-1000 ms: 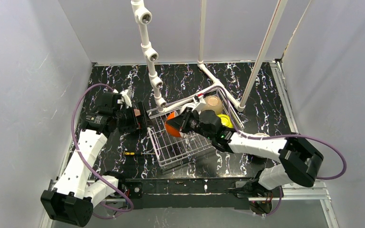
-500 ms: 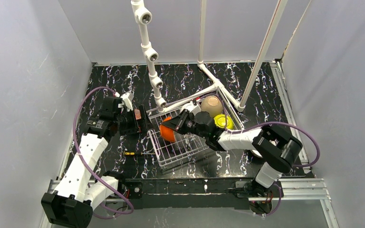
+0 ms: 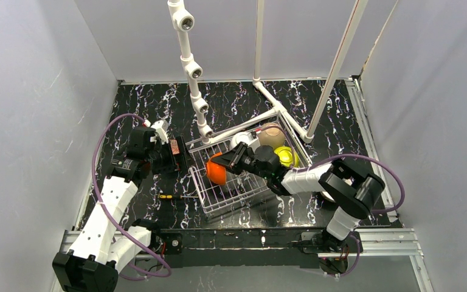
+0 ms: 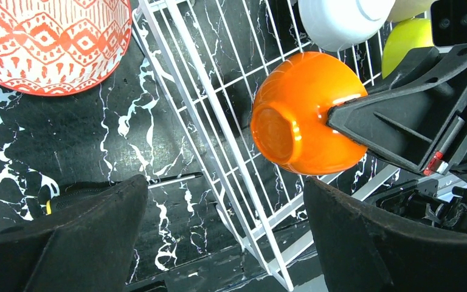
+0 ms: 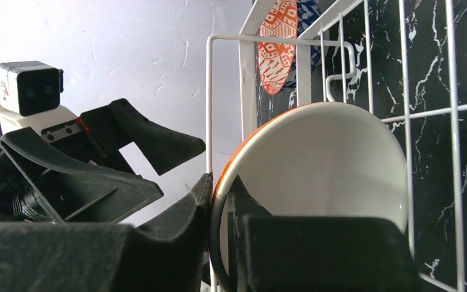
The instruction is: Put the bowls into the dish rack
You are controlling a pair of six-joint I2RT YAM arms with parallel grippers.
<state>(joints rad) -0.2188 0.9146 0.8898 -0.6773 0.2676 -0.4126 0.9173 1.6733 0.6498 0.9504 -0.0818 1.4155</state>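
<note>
Seen from above, the right gripper (image 3: 230, 163) is clamped on the rim of the orange bowl (image 3: 214, 173). The bowl is tipped on its side over the left end of the dish rack (image 3: 219, 204). The left gripper (image 3: 179, 157) is by the rack's left edge, fingers wide apart and holding nothing.

The left wrist view shows a patterned bowl (image 4: 55, 36) on the table (image 4: 97, 158), outside the rack.

The right wrist view shows the rim pinched tight.

I think the orange bowl is being put in. Next it should go down gently, and then the fingers should let go.
</note>
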